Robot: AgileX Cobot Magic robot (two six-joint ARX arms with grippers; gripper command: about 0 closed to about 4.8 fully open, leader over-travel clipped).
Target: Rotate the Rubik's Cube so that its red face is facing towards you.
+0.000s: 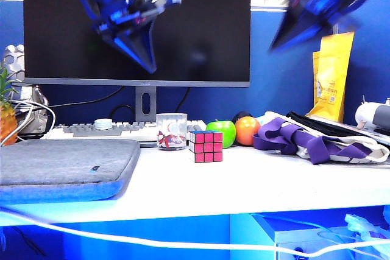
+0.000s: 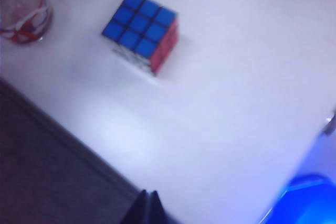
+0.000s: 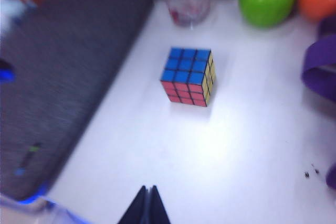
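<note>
The left claw (image 1: pixel 149 65) hangs high in front of the dark monitor (image 1: pixel 201 35), its two fingers pressed together to a point and holding nothing; its own camera shows the same clenched tips (image 2: pixel 148 208) and the Rubik's Cube and glass cup on the white tabletop (image 2: pixel 226 119). Below it lies a grey padded sleeve (image 1: pixel 67 165), reaching to the tabletop's front edge. The Rubik's Cube (image 1: pixel 205 145) stands on the tabletop just right of a clear glass cup (image 1: pixel 171 131), red face (image 1: pixel 208 147) toward the exterior camera, blue face up. A green apple (image 1: pixel 222 132) and an orange (image 1: pixel 247 130) sit just behind it, then purple straps (image 1: pixel 304 141). Open white surface lies in front of the cube. The right claw (image 1: pixel 281 41) is up at top right, blurred, likewise clenched and empty (image 3: pixel 147 205).
</note>
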